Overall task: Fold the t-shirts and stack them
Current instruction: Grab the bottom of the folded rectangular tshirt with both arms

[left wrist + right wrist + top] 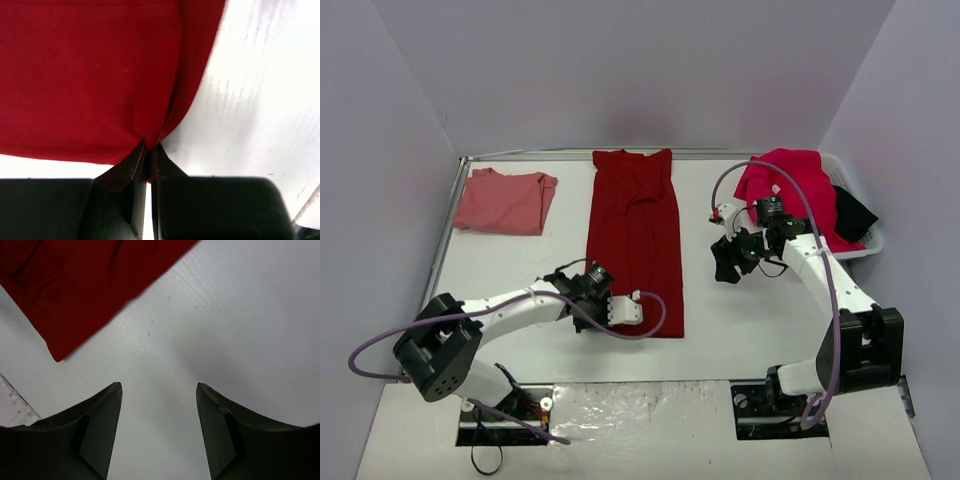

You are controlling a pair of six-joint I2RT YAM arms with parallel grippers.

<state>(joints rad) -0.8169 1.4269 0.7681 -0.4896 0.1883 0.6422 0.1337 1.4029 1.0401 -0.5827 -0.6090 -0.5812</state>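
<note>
The dark crimson t-shirt lies as a long narrow strip down the middle of the table. My left gripper is at its near end, shut on a pinch of its cloth; the crimson t-shirt fills most of the left wrist view. My right gripper hovers open over bare table to the right of that shirt, nothing between its fingers; a corner of the crimson t-shirt shows at upper left. The salmon-pink t-shirt lies folded at the far left. The raspberry t-shirt is heaped in the basket.
The white plastic basket stands at the far right and also holds a black cloth. Grey walls close the table on three sides. Bare tabletop lies between the crimson shirt and the right arm.
</note>
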